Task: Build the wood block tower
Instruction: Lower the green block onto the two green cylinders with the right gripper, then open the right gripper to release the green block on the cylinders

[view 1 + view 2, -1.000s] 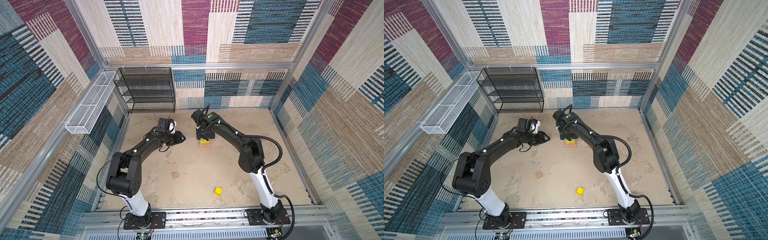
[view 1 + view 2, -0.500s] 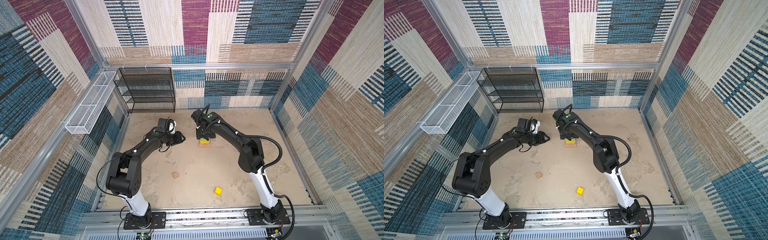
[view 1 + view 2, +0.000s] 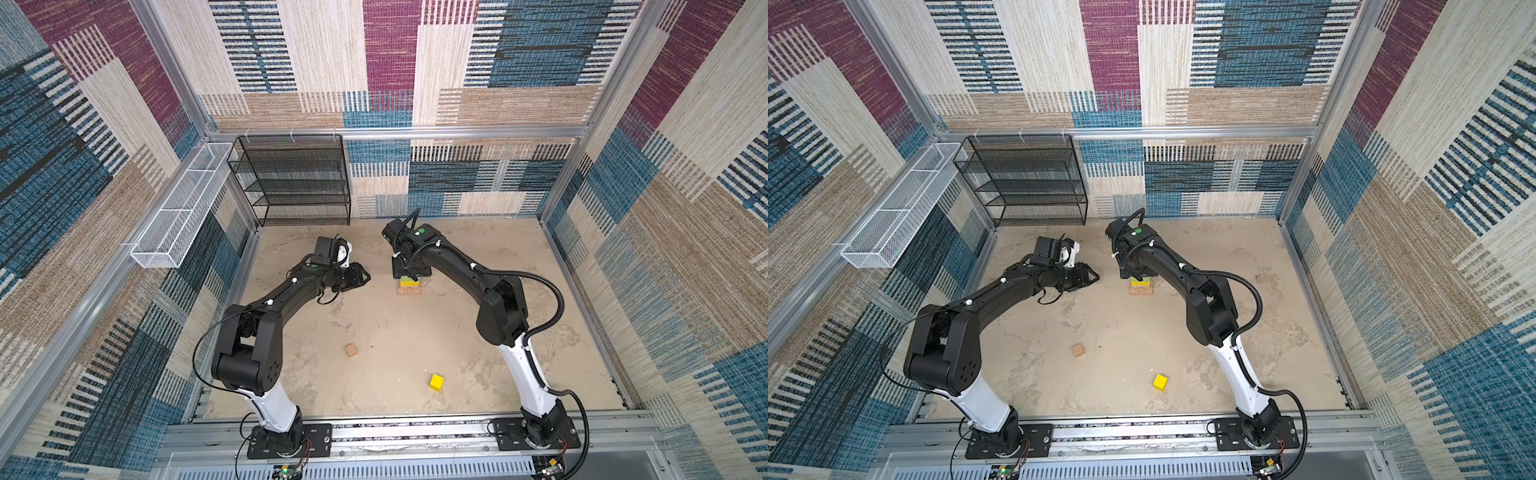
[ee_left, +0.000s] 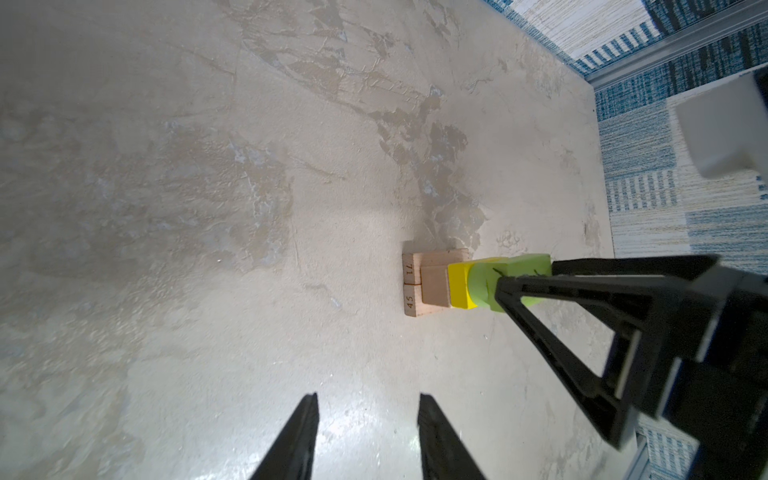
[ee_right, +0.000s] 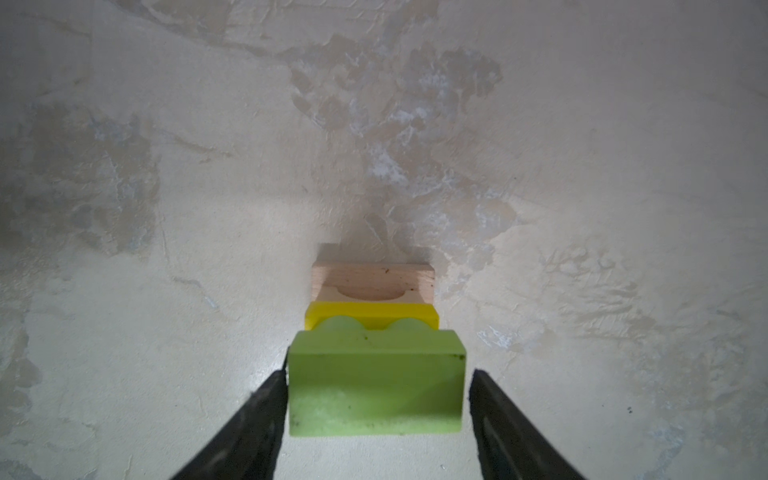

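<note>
While the right gripper (image 5: 378, 374) stands slightly open around the lime green bar (image 5: 376, 395) atop the wood block tower (image 4: 434, 286), gripping nothing, a crooked retreat could drag it off.

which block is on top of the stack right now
The lime green bar, flanked by the right pincer; it rests on two lime green discs over the yellow bar, with tan bars at the bottom.
</note>
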